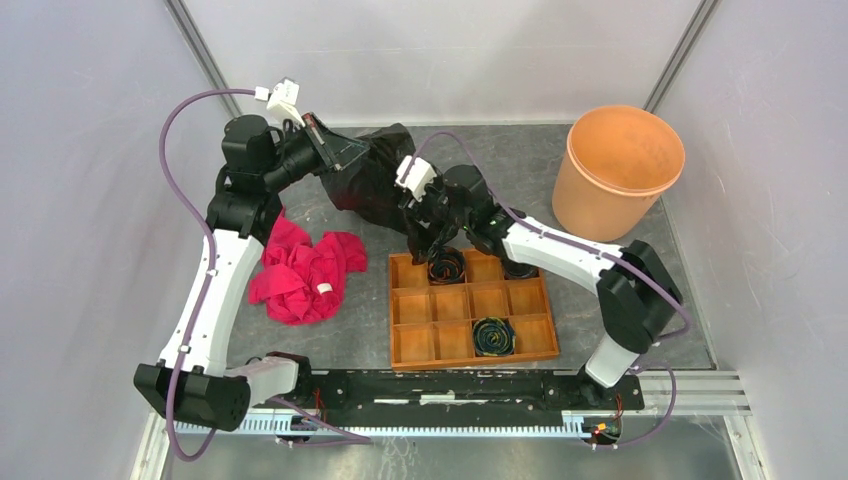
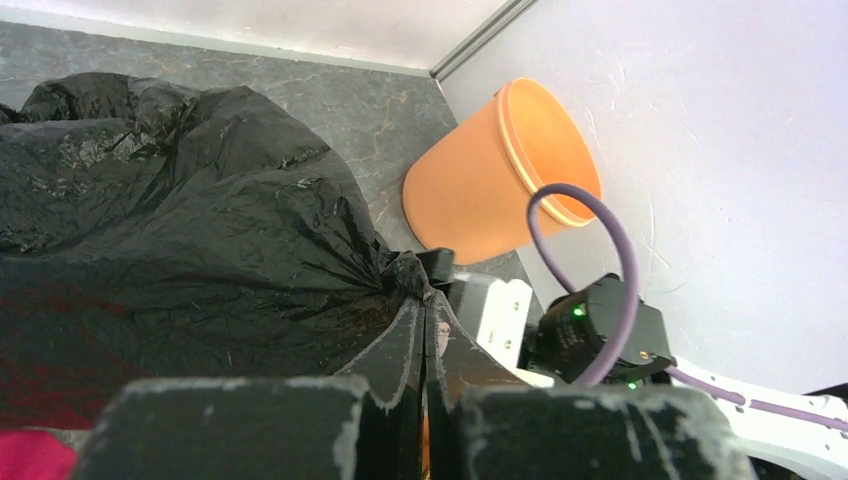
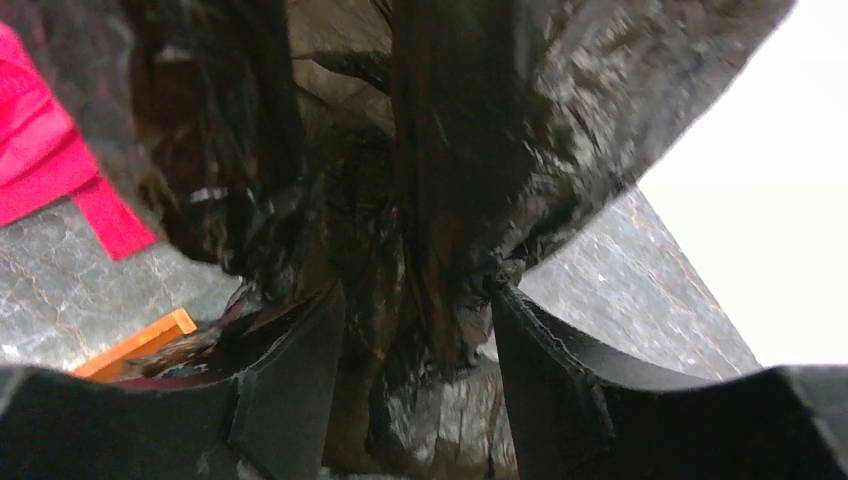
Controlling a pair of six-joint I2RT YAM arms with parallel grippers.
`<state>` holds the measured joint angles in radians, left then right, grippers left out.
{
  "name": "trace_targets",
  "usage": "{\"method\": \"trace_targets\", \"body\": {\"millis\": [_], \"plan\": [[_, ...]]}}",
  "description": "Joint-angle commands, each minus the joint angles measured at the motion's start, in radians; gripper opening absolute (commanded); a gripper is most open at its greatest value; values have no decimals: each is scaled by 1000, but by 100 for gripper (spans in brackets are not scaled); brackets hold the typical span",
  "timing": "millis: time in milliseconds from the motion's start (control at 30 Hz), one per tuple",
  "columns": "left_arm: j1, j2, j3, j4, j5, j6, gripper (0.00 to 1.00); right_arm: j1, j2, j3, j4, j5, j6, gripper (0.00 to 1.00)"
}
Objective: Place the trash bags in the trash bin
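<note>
The black crinkly trash bag [image 1: 368, 178] hangs bunched above the back of the table. My left gripper [image 1: 345, 157] is shut on a pinched fold at the bag's top; in the left wrist view the closed tips [image 2: 428, 292] bite the gathered film [image 2: 180, 230]. My right gripper [image 1: 422, 232] sits at the bag's lower right, above the wooden tray's back edge. Its jaws stand open in the right wrist view [image 3: 415, 300], with loose bag film [image 3: 420, 150] hanging between the fingers [image 3: 545, 365]. The pale orange trash bin [image 1: 618, 170] stands upright at the back right, apart from both grippers.
A red cloth [image 1: 300, 275] lies crumpled left of the compartmented wooden tray [image 1: 470, 345], which holds dark rolled items in three cells. The tray's corner [image 3: 140, 342] and the cloth [image 3: 40, 170] show beneath the right gripper. The enclosure walls stand close behind the bin [image 2: 480, 190].
</note>
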<state>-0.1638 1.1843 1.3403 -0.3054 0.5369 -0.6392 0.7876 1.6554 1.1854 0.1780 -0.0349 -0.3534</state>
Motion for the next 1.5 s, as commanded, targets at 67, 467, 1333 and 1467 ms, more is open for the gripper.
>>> {"method": "trace_targets", "body": {"millis": [67, 467, 1333, 1467], "plan": [[-1, 11, 60, 15, 47, 45, 2, 0, 71, 146, 143, -5, 77, 42], [-1, -70, 45, -192, -404, 194, 2, -113, -93, 177, -27, 173, 206, 0], [-119, -193, -155, -95, -30, -50, 89, -263, -50, 505, -392, 86, 474, 0], [-348, -130, -195, -68, -211, -60, 87, -262, -63, 493, -385, 70, 484, 1]]}}
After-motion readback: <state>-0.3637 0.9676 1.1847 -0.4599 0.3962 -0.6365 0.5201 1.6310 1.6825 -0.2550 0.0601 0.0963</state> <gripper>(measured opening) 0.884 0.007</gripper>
